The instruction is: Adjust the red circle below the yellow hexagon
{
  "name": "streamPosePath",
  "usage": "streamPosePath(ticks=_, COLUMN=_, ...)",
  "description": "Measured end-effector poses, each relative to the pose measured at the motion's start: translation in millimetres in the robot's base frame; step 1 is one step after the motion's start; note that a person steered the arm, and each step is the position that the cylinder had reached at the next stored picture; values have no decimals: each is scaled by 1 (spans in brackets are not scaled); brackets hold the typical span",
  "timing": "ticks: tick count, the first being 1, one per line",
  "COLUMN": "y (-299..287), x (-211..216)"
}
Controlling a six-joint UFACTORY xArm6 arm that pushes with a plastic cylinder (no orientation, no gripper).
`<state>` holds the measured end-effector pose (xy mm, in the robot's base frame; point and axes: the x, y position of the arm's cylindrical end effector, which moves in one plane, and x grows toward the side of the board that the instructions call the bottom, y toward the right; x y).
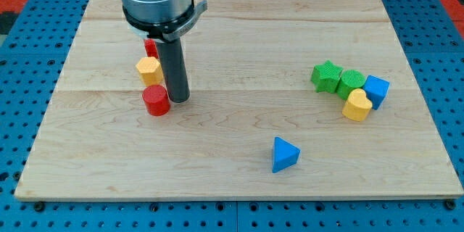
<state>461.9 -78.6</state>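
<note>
The red circle lies on the wooden board, just below the yellow hexagon and a little to its right. My tip rests on the board right beside the red circle's right edge, touching or nearly touching it. A second red block sits above the yellow hexagon, partly hidden by the arm's body.
At the view's right stands a cluster: a green star, a green block, a blue block and a yellow heart-like block. A blue triangle lies lower centre. The wooden board sits on a blue pegboard.
</note>
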Motion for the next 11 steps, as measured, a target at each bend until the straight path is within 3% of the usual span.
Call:
streamPosePath(ticks=1, y=20, x=15)
streamPosePath(ticks=3, y=-17, x=20)
streamPosePath(ticks=8, y=-36, x=20)
streamPosePath(ticks=9, y=19, x=40)
streamPosePath(ticks=11, y=253, x=74)
